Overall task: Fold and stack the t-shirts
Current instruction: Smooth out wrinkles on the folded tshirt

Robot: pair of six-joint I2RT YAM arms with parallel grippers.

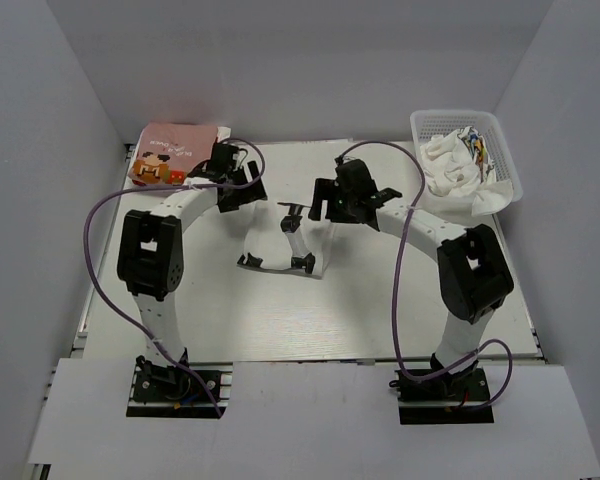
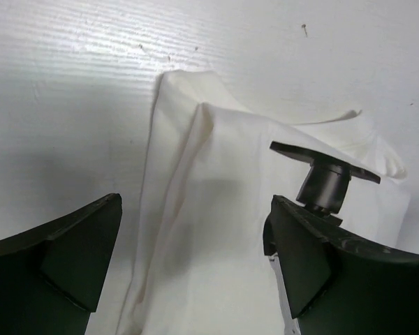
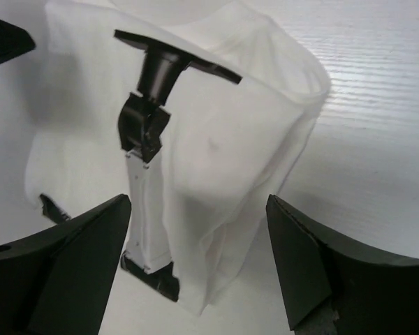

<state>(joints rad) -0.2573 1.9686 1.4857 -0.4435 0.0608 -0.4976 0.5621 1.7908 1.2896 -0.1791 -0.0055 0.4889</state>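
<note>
White walls [image 1: 310,70] are closing in the matt white table [image 1: 280,320] on three sides, and you are working at its middle. Your large white cloth t-shirt [image 1: 265,238] with a black-and-grey robot-arm print is lying there in a flat, roughly square, part-folded shape, with one long crease showing in the left wrist view. At the far right, the white plastic lattice basket [image 1: 508,170] is holding more bunched cloth. At the far left, the folded pink t-shirt with the orange-brown cartoon print [image 1: 180,140] is waiting as the base of the stack. What looks like a white bar with black fittings [image 3: 145,202] is only the print on the white tee.

The left gripper [image 2: 195,223] and the right gripper [image 3: 199,223] are both hovering over the tee, each spread wide and gripping nothing.

By my reading, you are lining up the next fold. Be pinching only cloth, and be taking matching points along one edge so the fold is landing square. Soft cloth is likely to be sagging between two grips, so be lifting both together.

Open table is lying towards you and on either side of the tee. The two wrists are sitting near each other, so be minding the purple cables [image 1: 400,260].
</note>
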